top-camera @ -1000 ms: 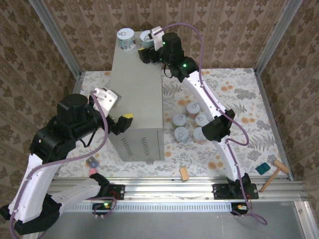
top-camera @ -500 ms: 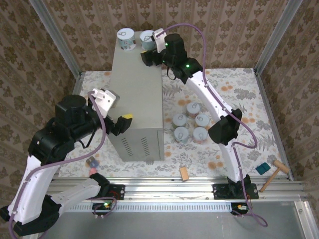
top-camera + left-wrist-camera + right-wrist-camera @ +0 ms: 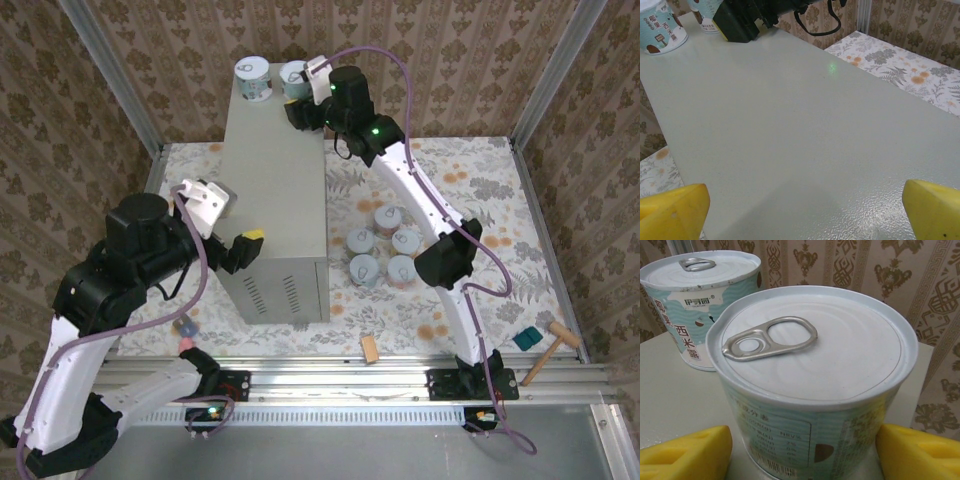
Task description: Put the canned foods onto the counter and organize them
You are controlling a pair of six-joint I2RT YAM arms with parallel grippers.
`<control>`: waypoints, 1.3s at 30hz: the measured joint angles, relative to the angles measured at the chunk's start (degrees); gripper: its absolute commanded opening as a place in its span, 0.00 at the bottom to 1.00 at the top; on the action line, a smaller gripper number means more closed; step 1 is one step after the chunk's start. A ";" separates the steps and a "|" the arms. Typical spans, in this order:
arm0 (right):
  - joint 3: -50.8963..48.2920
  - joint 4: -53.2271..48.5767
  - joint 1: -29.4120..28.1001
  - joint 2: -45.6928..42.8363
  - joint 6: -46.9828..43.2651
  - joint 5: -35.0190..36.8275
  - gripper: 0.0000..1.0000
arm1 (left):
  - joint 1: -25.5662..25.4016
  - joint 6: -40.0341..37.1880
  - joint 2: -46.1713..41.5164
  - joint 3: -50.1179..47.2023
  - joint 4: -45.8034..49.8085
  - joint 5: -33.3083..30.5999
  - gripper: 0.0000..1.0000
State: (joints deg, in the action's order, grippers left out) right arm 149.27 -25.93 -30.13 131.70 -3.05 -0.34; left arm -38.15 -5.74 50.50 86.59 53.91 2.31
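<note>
Setting: overhead view of a walled table with a floral floor [image 3: 480, 190], two arms reaching in from the bottom edge.
Counter [image 3: 275, 190]: tall grey box, centre-left of the overhead frame; vent slots on the near side; flat top mostly bare.
Cans on counter: two, upright, at the far end of the top, upper middle of the overhead frame; left can [image 3: 253, 78] and right can [image 3: 294, 75] near each other but apart; white pull-tab lids, pale blue labels.
Floor cans [image 3: 364, 268]: five, upright, clustered on the floral floor just right of the counter, centre-right of the frame; right arm's elbow just beside the nearest one.
Right gripper [image 3: 805, 450]: at the counter's far end, around the right can; yellow pads [image 3: 685, 452] low on either side of the can's wall; pad at the frame's right against the label, pad at the frame's left just beside it; cannot tell whether pinching the can or only bracketing it.
Left gripper [image 3: 805, 210]: spread wide, nothing between the pads; yellow tips in the bottom corners of the left wrist frame, over the counter's near end; in the overhead view, at the counter's left edge, middle left.
Left wrist view: grey top stretching away, both cans and the black right gripper in the upper left corner.
Other items: wooden block [image 3: 371, 348] at bottom centre; mallet [image 3: 550, 345] at lower right.
</note>
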 measured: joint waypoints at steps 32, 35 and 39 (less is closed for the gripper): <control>8.31 -0.24 1.07 5.64 1.18 -3.08 0.73 | 0.00 0.00 0.17 0.00 -0.42 -0.68 1.00; 8.31 -0.24 1.07 5.64 1.05 -3.13 0.74 | 0.00 0.00 0.42 0.00 -0.42 -0.68 1.00; 8.39 -0.22 1.07 5.68 1.05 -3.13 0.74 | 0.00 0.00 0.55 0.00 -0.44 -0.68 1.00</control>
State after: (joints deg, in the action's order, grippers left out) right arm 157.67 -26.15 -29.06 137.38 -2.00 -3.46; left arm -38.15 -5.74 51.05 86.59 53.47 1.63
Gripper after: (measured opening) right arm 0.736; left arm 0.999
